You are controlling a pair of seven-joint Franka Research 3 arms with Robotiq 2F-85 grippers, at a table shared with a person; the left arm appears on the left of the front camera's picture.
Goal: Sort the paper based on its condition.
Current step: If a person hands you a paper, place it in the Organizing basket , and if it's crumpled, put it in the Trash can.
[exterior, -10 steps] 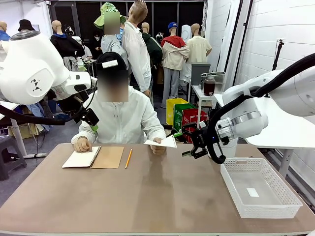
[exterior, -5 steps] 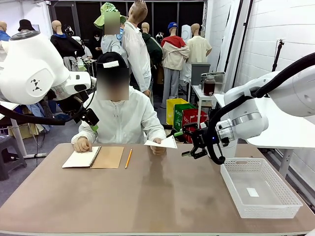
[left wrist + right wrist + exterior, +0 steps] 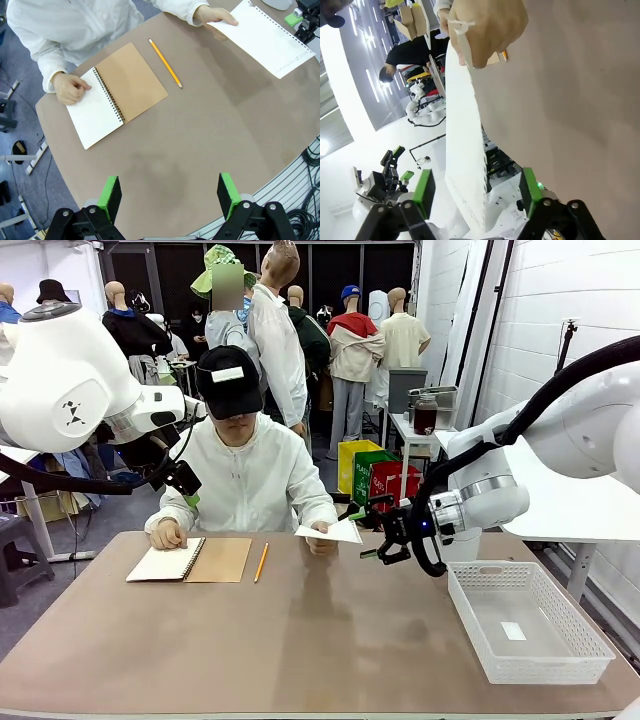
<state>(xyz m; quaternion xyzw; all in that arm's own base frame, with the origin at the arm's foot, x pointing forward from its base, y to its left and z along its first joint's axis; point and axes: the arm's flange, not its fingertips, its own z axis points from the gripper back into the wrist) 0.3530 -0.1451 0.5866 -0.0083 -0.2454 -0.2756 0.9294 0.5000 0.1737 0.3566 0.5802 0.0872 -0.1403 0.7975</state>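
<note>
A person across the table holds out a flat white sheet of paper [image 3: 332, 531] in one hand [image 3: 320, 538], a little above the tabletop. My right gripper [image 3: 362, 534] is at the sheet's right edge. In the right wrist view the paper [image 3: 465, 145] runs edge-on between the green pads [image 3: 425, 187], which stand well apart from it, so the jaws are open. My left gripper [image 3: 169, 192] hangs high over the table's left side, open, with nothing between its fingers. From there the paper [image 3: 265, 37] lies at the top right.
A spiral notebook [image 3: 190, 560] lies open at the far left under the person's other hand, with a yellow pencil [image 3: 261, 562] beside it. A white mesh basket [image 3: 530, 625] holding a small label stands at the right front.
My right gripper has moved a little to the left, up to the edge of the held sheet. The left arm, the person and the paper have stayed put.
</note>
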